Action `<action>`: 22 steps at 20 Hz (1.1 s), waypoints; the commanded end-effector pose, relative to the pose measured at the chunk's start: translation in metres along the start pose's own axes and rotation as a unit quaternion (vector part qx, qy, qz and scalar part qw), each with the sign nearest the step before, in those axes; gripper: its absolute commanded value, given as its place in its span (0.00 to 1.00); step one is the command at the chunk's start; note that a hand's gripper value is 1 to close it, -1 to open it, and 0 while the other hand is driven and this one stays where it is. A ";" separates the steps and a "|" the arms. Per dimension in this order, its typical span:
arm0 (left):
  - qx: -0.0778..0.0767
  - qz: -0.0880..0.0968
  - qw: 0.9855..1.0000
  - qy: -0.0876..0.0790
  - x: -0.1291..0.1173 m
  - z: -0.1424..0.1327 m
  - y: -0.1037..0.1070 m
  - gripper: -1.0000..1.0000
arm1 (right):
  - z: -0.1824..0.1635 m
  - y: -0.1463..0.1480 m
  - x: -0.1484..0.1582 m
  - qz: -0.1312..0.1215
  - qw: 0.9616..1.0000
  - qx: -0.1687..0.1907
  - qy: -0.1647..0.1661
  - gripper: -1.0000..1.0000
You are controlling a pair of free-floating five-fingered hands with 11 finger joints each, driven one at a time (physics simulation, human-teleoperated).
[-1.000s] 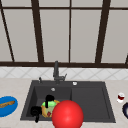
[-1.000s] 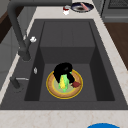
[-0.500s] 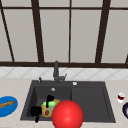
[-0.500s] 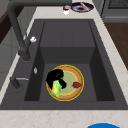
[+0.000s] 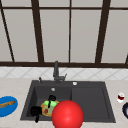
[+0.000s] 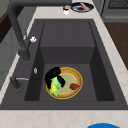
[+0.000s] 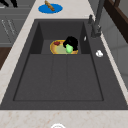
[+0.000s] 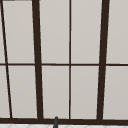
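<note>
In the dark sink basin (image 6: 67, 37), near its middle towards the back, the right hand (image 6: 52, 75) curled round a bright green object (image 6: 54, 86) on the round yellow-rimmed plate (image 6: 76, 75), clear of the left wall. The left hand (image 5: 35, 111) hung at the basin's front edge; I cannot tell its fingers. The drainboard (image 7: 58, 75) at 3 o'clock lay open.

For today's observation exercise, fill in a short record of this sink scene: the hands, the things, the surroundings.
right hand: curled round a green thing, over the yellow-rimmed plate
left hand: in the air at the front left of the sink
yellow-rimmed plate: on the basin floor, with a red piece on it
counter: blue plate at left, small cup at right
foreground: red ball
</note>
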 end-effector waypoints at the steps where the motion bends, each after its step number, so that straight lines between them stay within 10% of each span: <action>1: 0.000 0.000 1.000 0.000 0.000 0.000 0.000 0.50 | 0.002 -0.006 -0.006 0.011 1.000 -0.001 -0.017 0.00; 8: 0.000 0.000 1.000 0.000 0.000 0.000 0.000 0.50 | 0.035 -0.030 -0.006 0.043 0.995 0.086 -0.040 0.00; 22: 0.000 0.000 1.000 0.000 0.000 0.000 0.000 0.50 | 0.077 -0.065 -0.009 0.059 0.992 0.102 -0.042 0.00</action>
